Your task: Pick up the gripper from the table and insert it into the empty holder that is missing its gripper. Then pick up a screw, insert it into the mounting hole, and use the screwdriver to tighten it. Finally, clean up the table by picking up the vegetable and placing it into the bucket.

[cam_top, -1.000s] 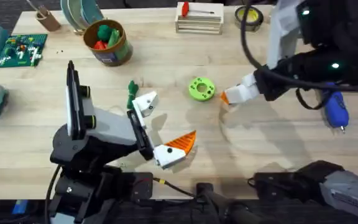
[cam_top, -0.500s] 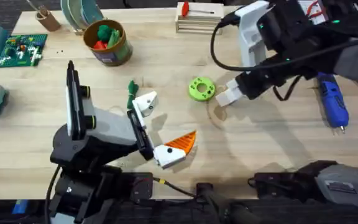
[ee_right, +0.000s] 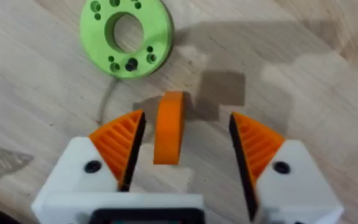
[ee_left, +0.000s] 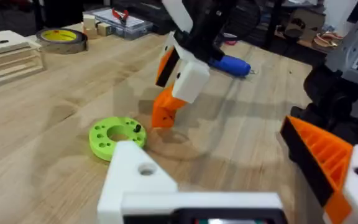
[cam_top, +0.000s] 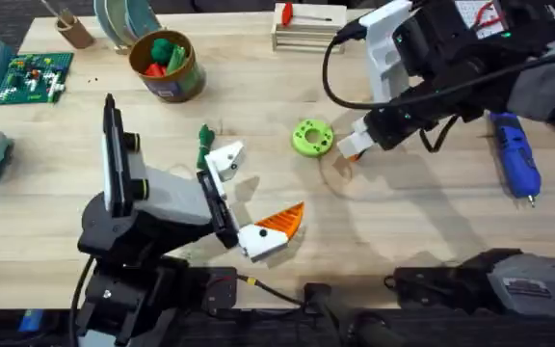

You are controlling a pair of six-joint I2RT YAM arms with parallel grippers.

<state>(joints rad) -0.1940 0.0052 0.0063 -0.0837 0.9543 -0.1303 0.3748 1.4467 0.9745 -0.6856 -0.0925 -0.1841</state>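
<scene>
light wooden butcher-block table (cam_top: 422, 226) carries it all | right gripper (ee_right: 182, 140) down at the table just beside the bright green ring-shaped disc (ee_right: 127, 36), orange pads spread wide | small orange ribbed wedge gripper (ee_right: 169, 127) stands between those pads, beside the disc, nearer one pad | left gripper (cam_top: 253, 198) parted, holding nothing

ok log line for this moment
phase: pre-grasp | right gripper: open, straddling orange gripper piece on table | left gripper: open, idle
</scene>
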